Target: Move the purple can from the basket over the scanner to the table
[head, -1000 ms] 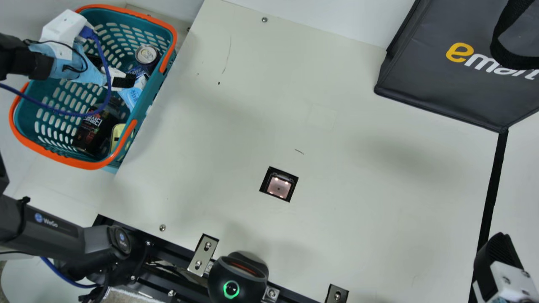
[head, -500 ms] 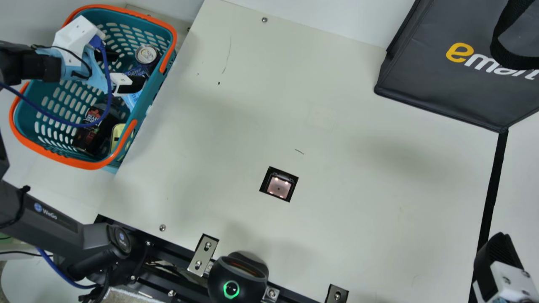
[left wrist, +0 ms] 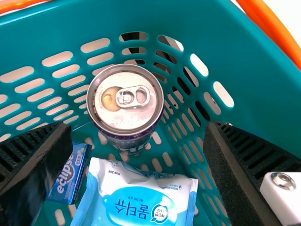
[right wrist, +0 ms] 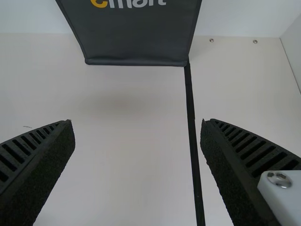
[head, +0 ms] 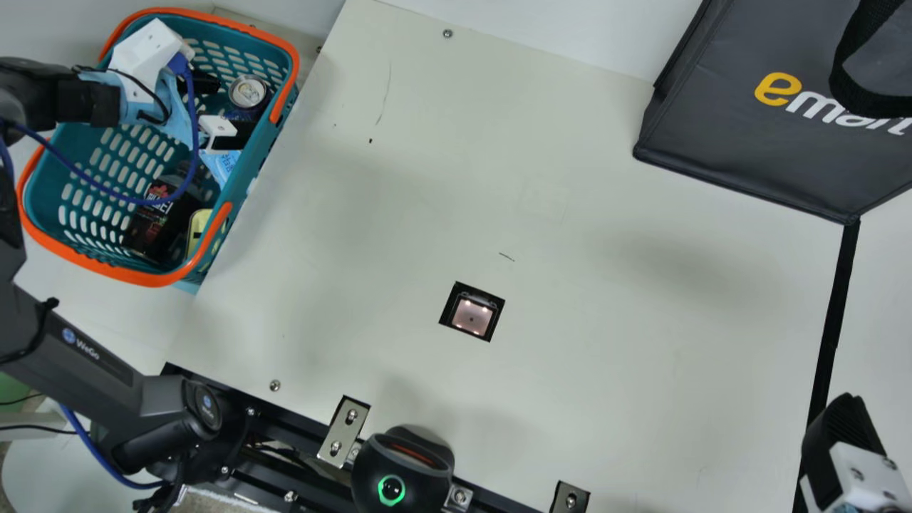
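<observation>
Item: purple can [left wrist: 125, 106], qty 1, upright in basket [head: 91, 263], near the wall, white-and-blue pkt [left wrist: 136, 202] and small blue pack [left wrist: 68, 174] close by. Risks, as I judge from my remote seat: if I descend off-centre, a fingertip lands on the can's rim & tips it; if I close too low, I may pinch the pkt too; a tight corner could snag a finger, esp. on lift-out. L gripper [left wrist: 138, 127]: wide, nothing held, can ahead of its gap; contact w/ blue pack: can't tell. R gripper [right wrist: 137, 122]: wide, unladen, over table [right wrist: 127, 165].
</observation>
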Motion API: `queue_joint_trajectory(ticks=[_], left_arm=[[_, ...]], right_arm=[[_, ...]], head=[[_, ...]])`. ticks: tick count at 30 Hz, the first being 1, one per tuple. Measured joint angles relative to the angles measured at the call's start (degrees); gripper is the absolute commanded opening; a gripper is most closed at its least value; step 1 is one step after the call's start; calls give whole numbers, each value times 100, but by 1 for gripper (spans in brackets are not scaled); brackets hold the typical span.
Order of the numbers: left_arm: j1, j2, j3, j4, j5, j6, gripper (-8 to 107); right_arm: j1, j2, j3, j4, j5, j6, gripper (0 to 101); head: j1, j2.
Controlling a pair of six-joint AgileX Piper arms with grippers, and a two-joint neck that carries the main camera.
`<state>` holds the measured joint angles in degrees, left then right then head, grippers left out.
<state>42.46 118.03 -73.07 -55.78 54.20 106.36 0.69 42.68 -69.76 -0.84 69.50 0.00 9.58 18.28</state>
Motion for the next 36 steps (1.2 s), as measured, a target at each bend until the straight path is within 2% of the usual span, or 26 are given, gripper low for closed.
queue_joint_trajectory(ticks=[13, 24, 36], left_arm=[[-8, 131, 24, -266, -21, 167, -8], [163, -44, 157, -410, 3, 42, -8], [288, -183, 284, -219, 11, 57, 32]], right_arm=[[0, 0, 0, 0, 6, 0, 95], [0, 0, 0, 0, 6, 0, 95], [0, 0, 0, 0, 6, 0, 95]], head=[[9, 0], [0, 0], [9, 0]])
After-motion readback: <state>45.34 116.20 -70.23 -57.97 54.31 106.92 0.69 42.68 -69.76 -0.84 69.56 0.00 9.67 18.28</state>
